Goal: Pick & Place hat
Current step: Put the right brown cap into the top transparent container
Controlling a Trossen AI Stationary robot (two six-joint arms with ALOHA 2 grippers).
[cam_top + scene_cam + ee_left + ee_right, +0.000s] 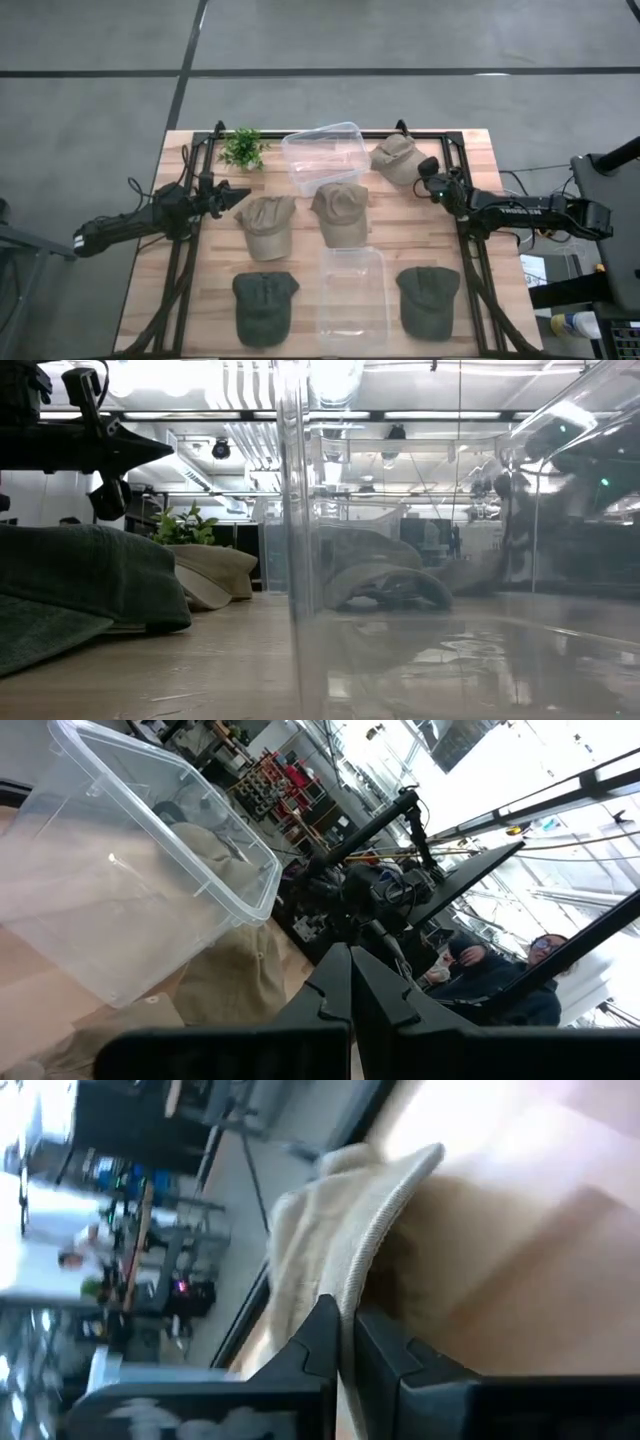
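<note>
Several caps lie on the wooden table. The light tan cap [393,157] sits at the far right, with my right gripper [425,172] at its right side, shut on its brim. Another tan cap [266,226] lies left of centre; my left gripper [243,197] hovers just off its far-left edge, shut and holding nothing, raised above the table in the low view [150,452]. An olive-tan cap [340,212] rests in the middle, partly against the far clear bin [325,155]. Two dark green caps [265,305] [428,300] lie near the front. My right gripper [345,1318] pinches the light tan cap's brim edge [385,1220] between its two fingers. It comes about level from the table's right side. The corded rim runs down into the narrow gap between the fingers. Whether the cap is lifted off the table I cannot tell.
A second clear bin [352,295] stands near the front centre and fills much of the low view. A small green plant [242,148] stands at the far left. Black frame rails [190,240] run along both sides of the table. People sit in the room beyond.
</note>
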